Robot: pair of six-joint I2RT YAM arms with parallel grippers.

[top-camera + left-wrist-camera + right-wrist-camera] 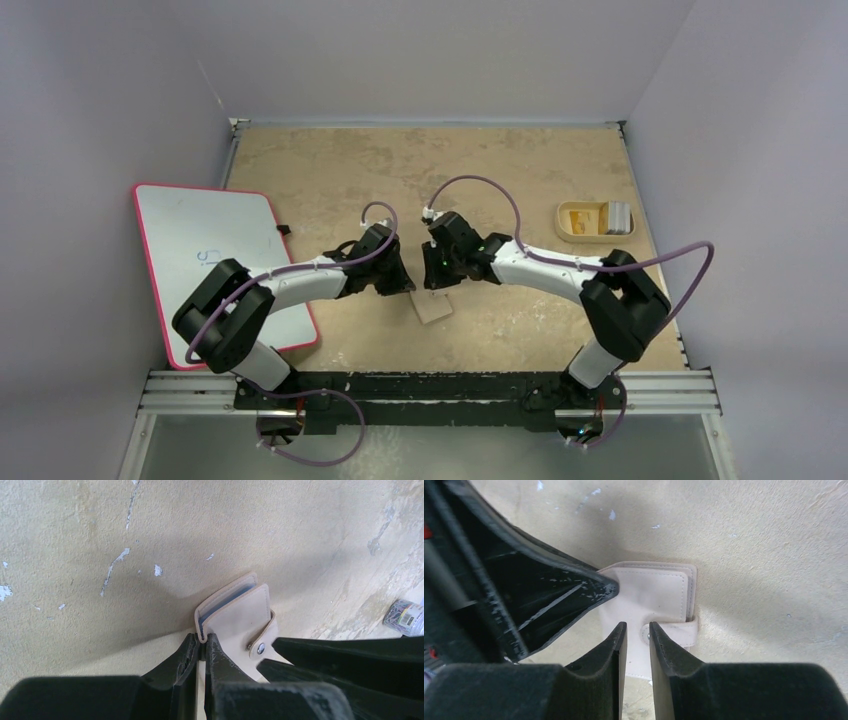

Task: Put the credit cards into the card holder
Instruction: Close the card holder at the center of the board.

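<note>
Pale walls close round a mottled tan desk. A pink-rimmed board lies at 9 o'clock. At 2 o'clock a tray holds the cards. The holder lies just off centre toward 6 o'clock. The left pincer pinches its corner. The right pincer is slightly spread at its snap strap.
</note>
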